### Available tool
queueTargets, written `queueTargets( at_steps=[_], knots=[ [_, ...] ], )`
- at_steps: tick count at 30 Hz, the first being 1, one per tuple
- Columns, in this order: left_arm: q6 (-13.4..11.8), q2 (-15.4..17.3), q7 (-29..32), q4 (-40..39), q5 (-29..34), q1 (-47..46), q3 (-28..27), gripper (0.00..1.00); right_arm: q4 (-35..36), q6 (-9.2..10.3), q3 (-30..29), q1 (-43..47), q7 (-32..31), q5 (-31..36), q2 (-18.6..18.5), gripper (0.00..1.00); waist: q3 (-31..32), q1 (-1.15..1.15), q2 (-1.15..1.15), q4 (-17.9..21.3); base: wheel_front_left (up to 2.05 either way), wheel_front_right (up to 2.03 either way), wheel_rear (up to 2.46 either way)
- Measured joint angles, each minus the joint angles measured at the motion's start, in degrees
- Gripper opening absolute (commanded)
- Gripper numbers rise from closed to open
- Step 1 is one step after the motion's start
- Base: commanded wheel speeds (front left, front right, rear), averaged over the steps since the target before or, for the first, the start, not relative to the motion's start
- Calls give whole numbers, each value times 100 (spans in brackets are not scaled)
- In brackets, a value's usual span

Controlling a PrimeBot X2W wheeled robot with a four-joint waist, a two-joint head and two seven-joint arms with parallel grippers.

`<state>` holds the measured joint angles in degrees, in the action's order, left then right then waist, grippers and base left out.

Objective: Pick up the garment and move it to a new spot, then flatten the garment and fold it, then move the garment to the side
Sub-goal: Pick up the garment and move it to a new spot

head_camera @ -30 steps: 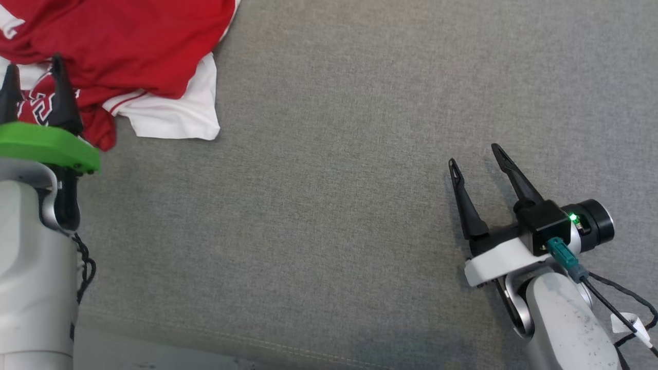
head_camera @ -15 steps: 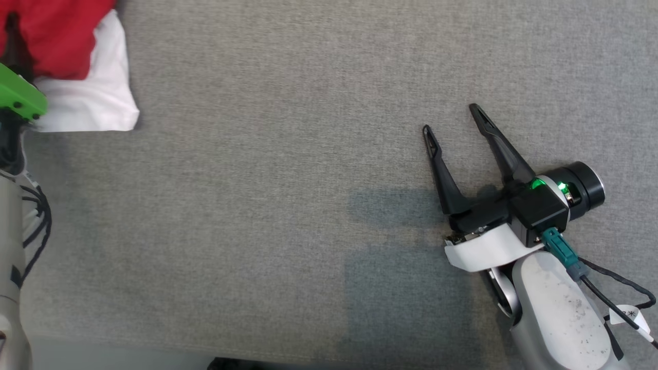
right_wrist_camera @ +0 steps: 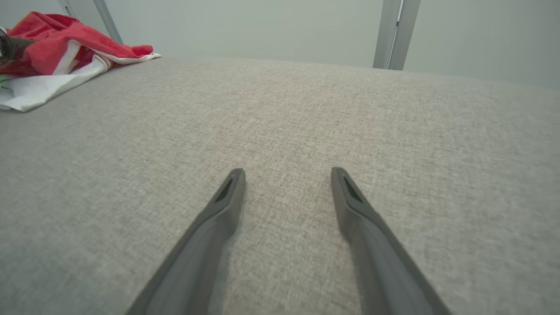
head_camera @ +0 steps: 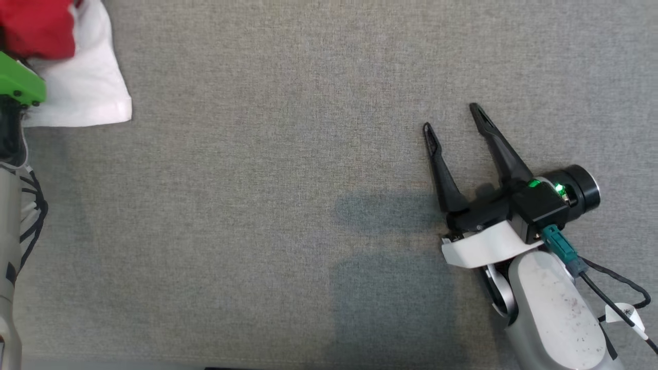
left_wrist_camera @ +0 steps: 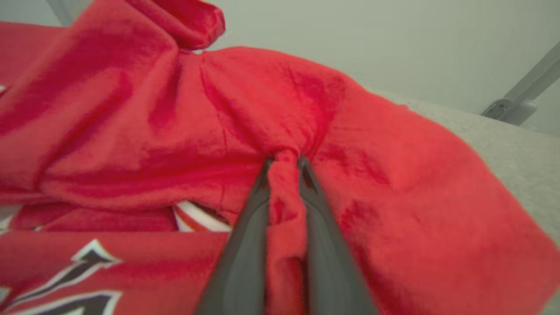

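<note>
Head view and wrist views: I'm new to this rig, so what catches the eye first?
The bright red-and-white garment, bunched at the head view's upper left. In the left wrist view, the left end effector pinches a fold of its red cloth. The right end effector hangs open over the grey surface, lower right.

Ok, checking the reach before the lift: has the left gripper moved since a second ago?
Yes. The left gripper went forward: its green mount, by the bottom edge of the white corner of the garment before, now sits level with that corner in the head view.
</note>
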<state>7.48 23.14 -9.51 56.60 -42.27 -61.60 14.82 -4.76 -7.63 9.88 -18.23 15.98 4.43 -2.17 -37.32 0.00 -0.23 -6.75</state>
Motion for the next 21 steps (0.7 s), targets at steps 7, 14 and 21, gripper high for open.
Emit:
queueTargets(
  at_steps=[7,14,21],
  knots=[
    [2,305,-270,-701,-214,292,301,0,-391,9,23,316,-60,-256,-53,100,605,0,0,-62,0,0,0],
    [3,486,-77,-1878,-630,870,470,0,-526,9,91,705,-78,-708,-63,100,1213,0,0,-98,0,0,0],
    [-422,491,509,-4373,-915,2061,636,0,-560,9,79,1035,-79,-1093,-63,100,1944,0,0,-74,0,0,0]
  ],
)
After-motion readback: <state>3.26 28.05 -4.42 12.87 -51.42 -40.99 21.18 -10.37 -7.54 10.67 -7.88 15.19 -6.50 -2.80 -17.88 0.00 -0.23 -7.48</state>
